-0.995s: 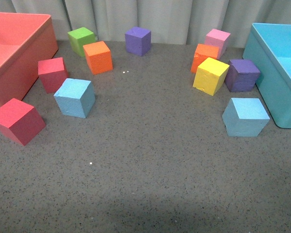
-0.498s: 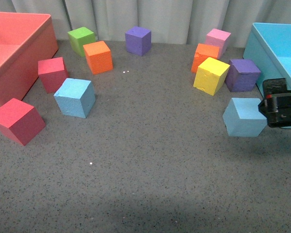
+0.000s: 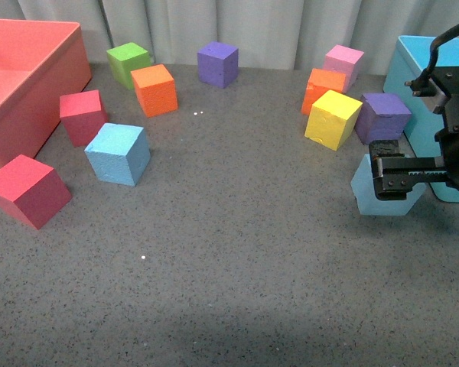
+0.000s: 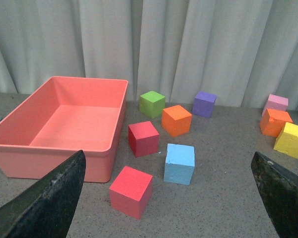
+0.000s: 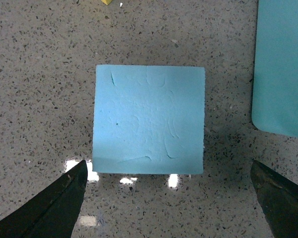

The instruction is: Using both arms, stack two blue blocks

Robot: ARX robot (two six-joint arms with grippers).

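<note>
Two blue blocks lie on the grey speckled table. The left blue block point(image 3: 118, 154) sits apart from the others and also shows in the left wrist view point(image 4: 179, 163), beyond my open left gripper point(image 4: 168, 193), which is well short of it. The right blue block point(image 3: 365, 189) lies beside the turquoise bin, partly covered by my right gripper point(image 3: 384, 177). That gripper hangs open above this block point(image 5: 149, 119), its fingers point(image 5: 59, 203) spread wider than it, and nothing sits between the right gripper's point(image 5: 169, 198) tips. The left arm is out of the front view.
A salmon bin point(image 3: 23, 73) stands at the left and a turquoise bin point(image 3: 436, 84) at the right. Red cubes point(image 3: 27, 189), an orange cube point(image 3: 154, 89) and a green cube point(image 3: 128, 63) surround the left block. A yellow cube point(image 3: 333, 118) and a purple cube point(image 3: 382, 116) sit just behind the right block.
My right arm has come in from the right edge and moved left, over the right blue block. No cube has shifted.
</note>
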